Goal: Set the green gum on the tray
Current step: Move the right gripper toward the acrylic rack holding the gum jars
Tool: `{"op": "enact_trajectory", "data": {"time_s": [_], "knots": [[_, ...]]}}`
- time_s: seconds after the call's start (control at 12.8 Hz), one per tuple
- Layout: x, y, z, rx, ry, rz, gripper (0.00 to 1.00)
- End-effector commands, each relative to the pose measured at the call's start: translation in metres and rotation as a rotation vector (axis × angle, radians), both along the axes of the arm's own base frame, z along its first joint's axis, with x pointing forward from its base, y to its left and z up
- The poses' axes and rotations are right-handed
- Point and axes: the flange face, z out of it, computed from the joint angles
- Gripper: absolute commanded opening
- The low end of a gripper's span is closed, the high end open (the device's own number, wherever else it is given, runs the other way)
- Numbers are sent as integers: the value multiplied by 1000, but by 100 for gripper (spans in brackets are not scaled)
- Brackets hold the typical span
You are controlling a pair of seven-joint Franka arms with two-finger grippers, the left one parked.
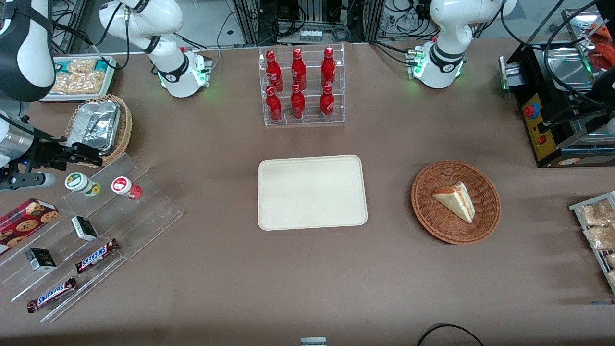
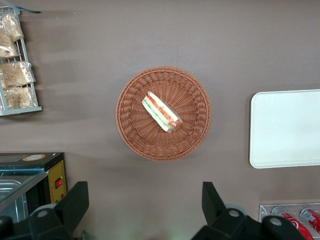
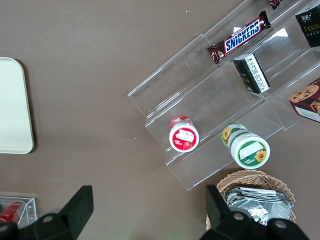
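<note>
The green gum [image 1: 79, 182], a white canister with a green-ringed lid, stands on the top step of a clear stepped stand, toward the working arm's end of the table. It also shows in the right wrist view [image 3: 248, 148]. A similar red canister [image 1: 124, 186] stands beside it, and shows in the right wrist view too [image 3: 183, 136]. My gripper [image 1: 90, 155] hovers open and empty, a little farther from the front camera than the green gum, by a foil-lined basket; its jaws [image 3: 149, 207] stand wide apart over bare table. The cream tray [image 1: 312, 163] lies empty mid-table.
The clear stand [image 1: 144, 211] also holds Snickers bars [image 1: 97, 255], small dark boxes [image 1: 84, 228] and a cookie box [image 1: 24, 220]. A foil-lined wicker basket [image 1: 126, 126] sits by the gripper. A rack of red bottles [image 1: 301, 86] stands farther from the camera than the tray. A round wicker basket [image 1: 427, 211] holds a sandwich.
</note>
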Motion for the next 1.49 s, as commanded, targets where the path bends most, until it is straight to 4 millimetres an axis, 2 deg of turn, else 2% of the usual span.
{"op": "enact_trajectory", "data": {"time_s": [0.0, 0.24, 0.39, 0.47, 0.55, 0.63, 0.71, 0.94, 1.18, 1.41], "knots": [[4, 0, 7, -22, 5, -9, 100], [6, -7, -2, -37, -1, 17, 100], [5, -17, -21, -29, -8, 137, 100], [2, -26, -37, -23, -26, 208, 100], [-2, -45, -48, -19, -42, 258, 100], [-3, -54, -53, -13, -52, 353, 100], [-7, -72, -60, -4, -54, 447, 100], [-17, -107, -92, 3, -91, 643, 100], [-27, -131, -122, 3, -135, 735, 100], [-32, -138, -138, 11, -149, 743, 100]]}}
